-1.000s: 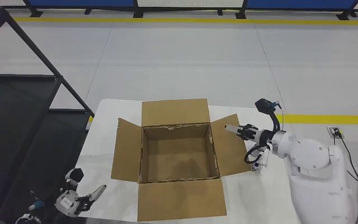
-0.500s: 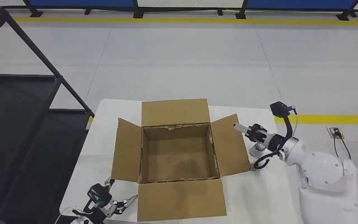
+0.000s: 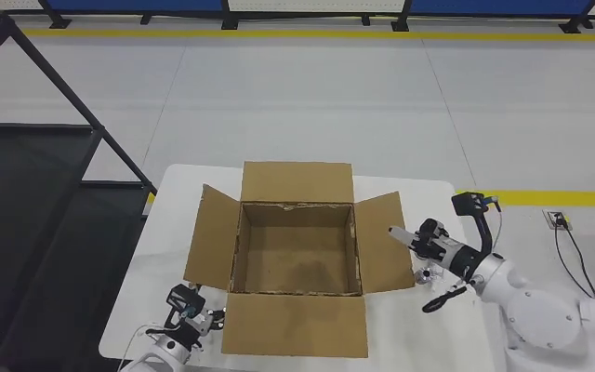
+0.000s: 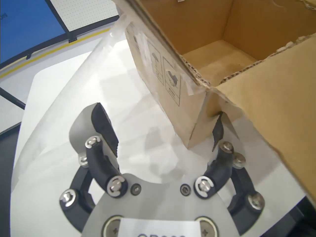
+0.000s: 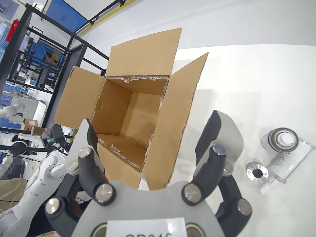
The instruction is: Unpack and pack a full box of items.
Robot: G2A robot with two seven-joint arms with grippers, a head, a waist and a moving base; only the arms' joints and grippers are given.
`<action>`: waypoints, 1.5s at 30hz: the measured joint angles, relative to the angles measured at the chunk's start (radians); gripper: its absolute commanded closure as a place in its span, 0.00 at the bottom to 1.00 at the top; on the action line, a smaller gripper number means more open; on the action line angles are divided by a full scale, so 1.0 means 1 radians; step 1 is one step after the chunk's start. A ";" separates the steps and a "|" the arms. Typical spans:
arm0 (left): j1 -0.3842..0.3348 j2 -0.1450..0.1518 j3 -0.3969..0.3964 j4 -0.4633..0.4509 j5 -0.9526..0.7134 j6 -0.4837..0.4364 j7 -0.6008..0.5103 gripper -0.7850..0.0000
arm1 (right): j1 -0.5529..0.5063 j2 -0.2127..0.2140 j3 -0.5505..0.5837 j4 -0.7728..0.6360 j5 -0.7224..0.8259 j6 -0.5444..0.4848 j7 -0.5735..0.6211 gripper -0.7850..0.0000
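**Open box sitting mid-worktop, both tools spread at its sides**

The cardboard box is sitting in the middle of the white worktop, nearer the far edge than the near one. All four of its flaps are folded outward. In the left wrist view the box is showing a bare brown floor and torn tape along its rim. The right wrist view is looking into the box from the other side.

The left tool is sitting low by the worktop's near-left corner, at the box's near-left corner. In its own view the left tool is holding its fingers wide apart. One finger is out over bare worktop, and the other is tucked under the near flap, at the box's corner edge. It is gripping nothing.

The right tool is hovering toward the worktop's right edge, just beside the box's right flap. The right tool is also spreading its fingers wide, with nothing between them.

A clear pack is lying beside a can and a round metal piece on the worktop, between the right flap and the right edge.
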 measured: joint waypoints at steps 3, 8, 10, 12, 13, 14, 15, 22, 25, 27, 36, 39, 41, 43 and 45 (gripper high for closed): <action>-0.009 0.000 -0.001 0.001 -0.026 0.021 -0.012 0.00 | -0.028 0.005 -0.007 -0.041 -0.023 -0.005 0.002 0.00; -0.024 0.002 -0.005 0.000 -0.053 0.033 -0.030 0.00 | -0.055 0.009 -0.023 -0.097 -0.098 0.059 -0.012 0.00; -0.028 0.003 -0.008 0.000 -0.059 0.032 -0.035 0.00 | -0.054 0.009 -0.022 -0.095 -0.092 0.052 -0.011 0.00; -0.028 0.005 -0.012 -0.001 -0.063 0.024 -0.036 0.00 | -0.054 0.009 -0.022 -0.094 -0.091 0.050 -0.011 0.00; -0.026 0.007 -0.017 -0.005 -0.068 0.012 -0.037 0.00 | -0.054 0.009 -0.022 -0.094 -0.091 0.051 -0.011 0.00; -0.023 0.008 -0.022 -0.008 -0.074 0.000 -0.037 0.00 | -0.057 0.009 -0.021 -0.093 -0.092 0.053 -0.017 0.00; -0.018 0.010 -0.030 -0.012 -0.080 -0.011 -0.037 0.00 | -0.062 0.009 -0.018 -0.093 -0.099 0.060 -0.030 0.00; 0.039 0.028 -0.143 -0.055 -0.192 -0.120 -0.038 0.00 | -0.112 0.023 0.077 -0.073 -0.192 0.191 -0.039 0.00; 0.067 0.036 -0.209 -0.078 -0.263 -0.167 -0.046 0.00 | -0.127 0.031 0.116 -0.041 -0.250 0.218 -0.009 0.00; 0.079 0.040 -0.246 -0.092 -0.309 -0.190 -0.055 0.00 | -0.130 0.037 0.123 -0.013 -0.296 0.210 0.017 0.00; 0.105 0.052 -0.359 -0.192 -0.577 -0.233 -0.171 0.00 | -0.046 0.047 0.029 0.136 -0.587 0.369 0.120 0.00; 0.107 0.053 -0.363 -0.202 -0.589 -0.228 -0.181 0.00 | -0.048 0.047 0.031 0.135 -0.585 0.368 0.119 0.00; 0.107 0.053 -0.362 -0.200 -0.587 -0.228 -0.179 0.00 | -0.048 0.047 0.031 0.134 -0.584 0.368 0.118 0.00; 0.107 0.053 -0.362 -0.200 -0.587 -0.229 -0.179 0.00 | -0.048 0.047 0.030 0.134 -0.585 0.368 0.118 0.00; 0.107 0.053 -0.362 -0.200 -0.587 -0.229 -0.179 0.00 | -0.049 0.047 0.028 0.137 -0.587 0.365 0.116 0.00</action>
